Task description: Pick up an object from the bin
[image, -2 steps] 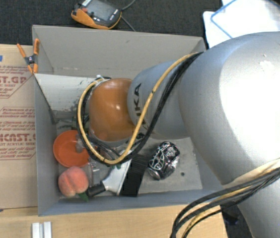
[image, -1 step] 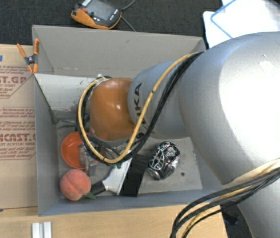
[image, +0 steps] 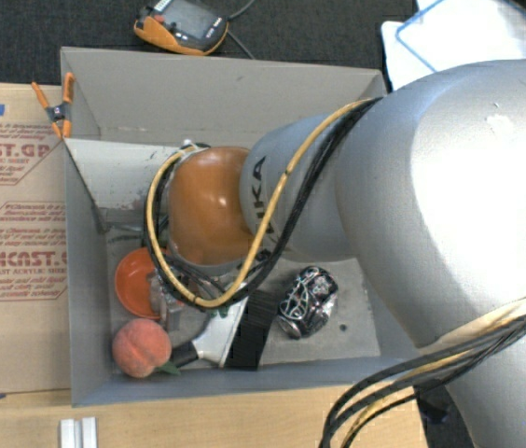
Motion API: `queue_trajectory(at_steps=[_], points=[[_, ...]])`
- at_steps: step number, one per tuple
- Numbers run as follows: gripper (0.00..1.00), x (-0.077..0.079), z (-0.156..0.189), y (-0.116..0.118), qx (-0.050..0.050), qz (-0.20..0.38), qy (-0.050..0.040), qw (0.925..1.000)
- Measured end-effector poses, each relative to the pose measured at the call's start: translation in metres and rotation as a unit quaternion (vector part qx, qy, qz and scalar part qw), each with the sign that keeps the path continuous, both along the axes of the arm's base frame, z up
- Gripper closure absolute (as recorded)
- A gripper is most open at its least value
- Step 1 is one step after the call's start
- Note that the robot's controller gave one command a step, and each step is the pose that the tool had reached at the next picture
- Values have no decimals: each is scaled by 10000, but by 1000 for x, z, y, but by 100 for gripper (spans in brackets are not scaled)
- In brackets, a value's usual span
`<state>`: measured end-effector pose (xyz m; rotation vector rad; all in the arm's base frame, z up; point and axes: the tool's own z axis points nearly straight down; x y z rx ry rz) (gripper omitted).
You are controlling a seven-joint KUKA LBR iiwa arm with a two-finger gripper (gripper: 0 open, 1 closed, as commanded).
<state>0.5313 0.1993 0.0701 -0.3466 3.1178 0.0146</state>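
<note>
On my remote feed, the silver arm (image: 449, 213) reaches into the grey bin (image: 216, 91) from the right, its orange wrist cover (image: 205, 203) low over the left half. The claw (image: 165, 299) sits beneath it, just beside an orange bowl (image: 132, 283) at the left wall; I cannot tell whether it is spread or pressed together. A peach (image: 140, 347) lies in the near-left corner, and a black-and-silver drink can (image: 307, 301) lies to the right.

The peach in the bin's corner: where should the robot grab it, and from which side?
Probably across its round middle, coming from straight above. The peach is a ball with no handle. It lies close to two walls of the bin, with a white thing at its right, so sideways approaches look cramped.
</note>
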Motion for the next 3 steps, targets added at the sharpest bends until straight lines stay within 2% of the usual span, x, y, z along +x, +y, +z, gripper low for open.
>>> queue_trajectory(at_steps=[1, 2, 3], points=[[100, -2, 14, -1, -14, 3, 34, 10000], [100, -1, 35, 0, -6, 4, 15, 10000], [100, -1, 41, 0, -1, 3, 9, 10000]])
